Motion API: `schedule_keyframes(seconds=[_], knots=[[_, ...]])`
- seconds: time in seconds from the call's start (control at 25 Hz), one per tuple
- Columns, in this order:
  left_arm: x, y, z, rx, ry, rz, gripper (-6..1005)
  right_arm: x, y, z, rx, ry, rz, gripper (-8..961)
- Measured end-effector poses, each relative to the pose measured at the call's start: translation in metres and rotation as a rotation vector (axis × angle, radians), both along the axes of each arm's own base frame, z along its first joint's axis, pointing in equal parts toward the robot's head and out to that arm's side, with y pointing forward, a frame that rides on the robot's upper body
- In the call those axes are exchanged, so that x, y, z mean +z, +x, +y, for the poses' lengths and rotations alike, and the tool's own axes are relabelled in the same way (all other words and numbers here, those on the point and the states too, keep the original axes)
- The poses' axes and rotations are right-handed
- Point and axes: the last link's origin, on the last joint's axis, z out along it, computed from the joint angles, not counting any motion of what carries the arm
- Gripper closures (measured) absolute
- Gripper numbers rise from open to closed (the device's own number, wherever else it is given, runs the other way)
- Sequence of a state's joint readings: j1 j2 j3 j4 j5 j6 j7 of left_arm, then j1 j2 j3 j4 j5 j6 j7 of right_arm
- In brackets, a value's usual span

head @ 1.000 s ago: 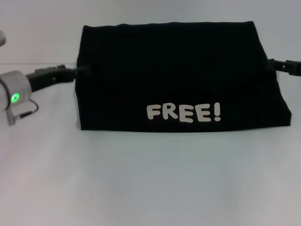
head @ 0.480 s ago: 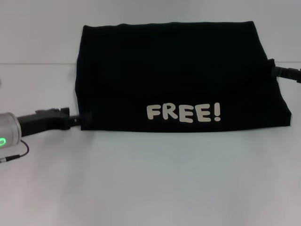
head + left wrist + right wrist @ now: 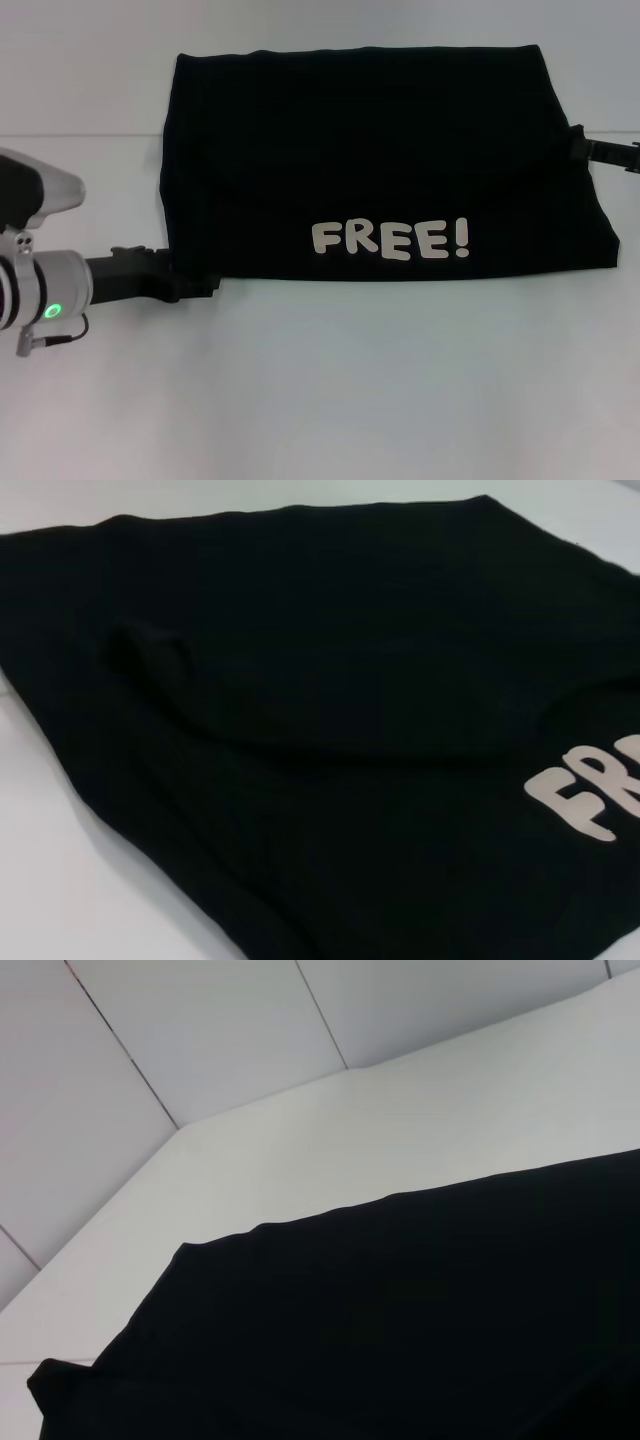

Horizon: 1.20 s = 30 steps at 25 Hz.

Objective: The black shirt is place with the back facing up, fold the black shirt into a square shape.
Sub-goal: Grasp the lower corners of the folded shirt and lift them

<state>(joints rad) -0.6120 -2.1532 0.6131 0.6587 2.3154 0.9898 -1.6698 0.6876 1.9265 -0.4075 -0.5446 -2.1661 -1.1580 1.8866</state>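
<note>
The black shirt (image 3: 385,165) lies folded into a wide band across the far half of the white table (image 3: 330,390), its white "FREE!" lettering (image 3: 390,240) facing up along the near edge. The left gripper (image 3: 200,287) reaches in low from the robot's left and meets the shirt's near left corner, its dark tip against the hem (whether its fingers are closed on the cloth or merely beside it cannot be told). The right gripper (image 3: 578,145) sits at the shirt's right edge, partway up the side, touching the fabric; its finger state cannot be told either. In the left wrist view the shirt (image 3: 330,710) fills the frame with soft creases, and in the right wrist view its edge (image 3: 400,1310) lies flat on the table.
</note>
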Motion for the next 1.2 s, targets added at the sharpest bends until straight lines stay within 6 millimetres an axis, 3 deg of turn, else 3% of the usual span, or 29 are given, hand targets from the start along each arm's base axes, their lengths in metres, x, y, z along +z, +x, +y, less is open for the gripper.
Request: schedule_keyframes(seconds=[0.72,1.2], knots=[[0.001,0.001,0.004,-0.016,-0.004,0.032,227,0.000,0.006,-0.003,-0.022,0.005,-0.001,178],[0.002,0.003,0.007,-0.019,0.003,0.039,732,-0.001,0.011,-0.007,-0.034,-0.007,-0.009,181]])
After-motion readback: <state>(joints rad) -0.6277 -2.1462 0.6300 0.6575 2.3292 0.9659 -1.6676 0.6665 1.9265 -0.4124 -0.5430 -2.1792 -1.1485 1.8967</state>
